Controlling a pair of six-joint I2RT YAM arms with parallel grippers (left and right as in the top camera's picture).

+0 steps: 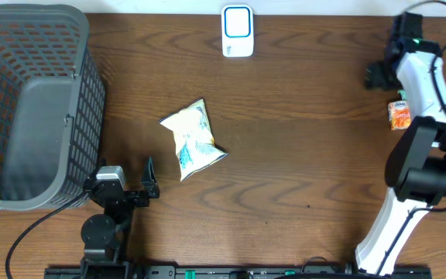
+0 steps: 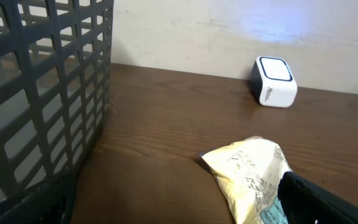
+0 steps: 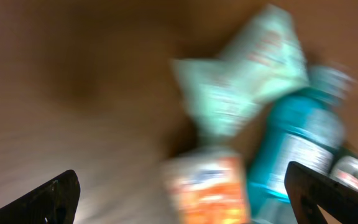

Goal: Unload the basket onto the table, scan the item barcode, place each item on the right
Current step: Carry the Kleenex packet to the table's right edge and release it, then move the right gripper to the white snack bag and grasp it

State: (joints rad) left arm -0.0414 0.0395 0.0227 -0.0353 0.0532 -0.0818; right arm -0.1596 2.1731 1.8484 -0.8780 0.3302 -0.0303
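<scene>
Overhead: snack bag (image 1: 193,139) lies flat mid-bench, crumpled, pale yellow with blue print, nothing touching it. Barcode scanner (image 1: 238,31), white with a blue-rimmed face, sits at the far edge of the bench (image 1: 308,155), well apart from the bag. Grey mesh basket (image 1: 29,108) fills the left end.

My left gripper (image 1: 124,182) sits low at the near edge, just beside the basket's corner. Its fingers are apart and hold nothing. One dark finger (image 1: 149,172) points toward the bag but is not on it.

The left wrist view adds what the top view flattens: the scanner stands upright against a pale wall, and the bag is puffed, its near end behind my own finger (image 2: 328,202). The basket wall is close on the left.

The right arm is off at the right end, near a small orange carton (image 1: 399,115). Only the right wrist view shows the rest of that pile, and it is badly blurred: the orange carton, a teal bottle (image 3: 297,149), a pale green packet (image 3: 241,81). I can't read any labels.

Right gripper (image 3: 182,174): both fingertips sit at the frame's lower corners, spread wide, clamped on nothing. I can't tell if it touches the pile.
</scene>
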